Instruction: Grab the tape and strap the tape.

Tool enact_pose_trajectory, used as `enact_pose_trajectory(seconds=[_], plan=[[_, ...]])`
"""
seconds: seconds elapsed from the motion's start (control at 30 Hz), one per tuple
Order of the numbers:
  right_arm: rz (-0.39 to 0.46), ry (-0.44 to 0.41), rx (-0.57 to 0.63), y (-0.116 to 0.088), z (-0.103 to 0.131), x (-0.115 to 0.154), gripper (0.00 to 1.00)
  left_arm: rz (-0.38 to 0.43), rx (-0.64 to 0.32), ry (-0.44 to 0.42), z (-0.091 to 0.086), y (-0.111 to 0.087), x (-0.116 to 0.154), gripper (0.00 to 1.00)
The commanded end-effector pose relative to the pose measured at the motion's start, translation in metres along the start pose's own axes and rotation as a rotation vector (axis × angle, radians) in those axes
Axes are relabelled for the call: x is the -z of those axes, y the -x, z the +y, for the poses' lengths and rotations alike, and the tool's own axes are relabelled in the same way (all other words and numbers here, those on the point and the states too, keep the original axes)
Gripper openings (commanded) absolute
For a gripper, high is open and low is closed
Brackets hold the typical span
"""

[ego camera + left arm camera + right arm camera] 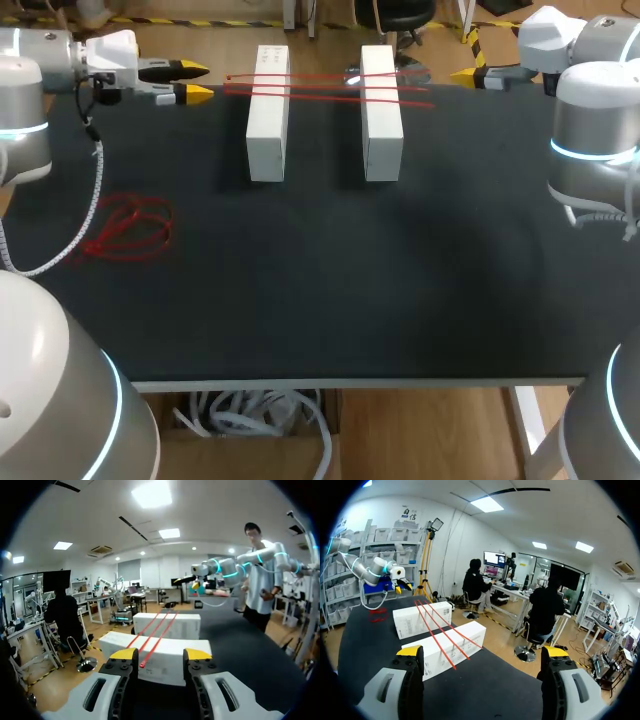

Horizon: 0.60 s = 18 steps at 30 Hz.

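Tape: three red strands lie across the tops of two white boxes, spanning the gap between them, at the far side of the black counter. Strand ends overhang the outer side of each box.

Left box and right box lie flat, long sides parallel, apart from one another.

Tangle of red tape: lies loose on the counter at its left side, well apart from the boxes and from both tools.

Left tool: at the far left of the counter, near the left box and pointing at it. Fingers stand a narrow gap apart and hold nothing. In the left wrist view the strand ends lie ahead of the fingers, not touched.

Right tool: at the far right edge of the counter, apart from the right box. Fingers spread wide, nothing held
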State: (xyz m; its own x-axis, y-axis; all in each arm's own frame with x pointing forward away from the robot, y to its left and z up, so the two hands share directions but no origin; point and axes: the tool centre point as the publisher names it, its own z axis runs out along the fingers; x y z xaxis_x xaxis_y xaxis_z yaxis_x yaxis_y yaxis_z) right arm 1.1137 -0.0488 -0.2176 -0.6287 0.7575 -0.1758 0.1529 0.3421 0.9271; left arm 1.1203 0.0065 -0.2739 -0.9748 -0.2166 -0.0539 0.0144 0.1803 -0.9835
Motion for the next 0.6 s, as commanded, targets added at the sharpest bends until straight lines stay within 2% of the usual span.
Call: enact_pose_trajectory(seconds=[0.03, 0.4, 0.6], plan=[[0.002, -0.002, 0.0, 0.001, 0.0, 0.0, 1.0, 0.033, 0.006, -0.01, 0.009, 0.008, -0.005, 0.34], [0.002, -0.002, 0.0, 0.001, 0.0, 0.0, 1.0, 0.04, 0.023, -0.007, 0.022, 0.015, -0.011, 0.33], [0.002, -0.002, 0.0, 0.001, 0.0, 0.0, 1.0, 0.047, 0.026, -0.004, 0.027, 0.019, -0.014, 0.27]])
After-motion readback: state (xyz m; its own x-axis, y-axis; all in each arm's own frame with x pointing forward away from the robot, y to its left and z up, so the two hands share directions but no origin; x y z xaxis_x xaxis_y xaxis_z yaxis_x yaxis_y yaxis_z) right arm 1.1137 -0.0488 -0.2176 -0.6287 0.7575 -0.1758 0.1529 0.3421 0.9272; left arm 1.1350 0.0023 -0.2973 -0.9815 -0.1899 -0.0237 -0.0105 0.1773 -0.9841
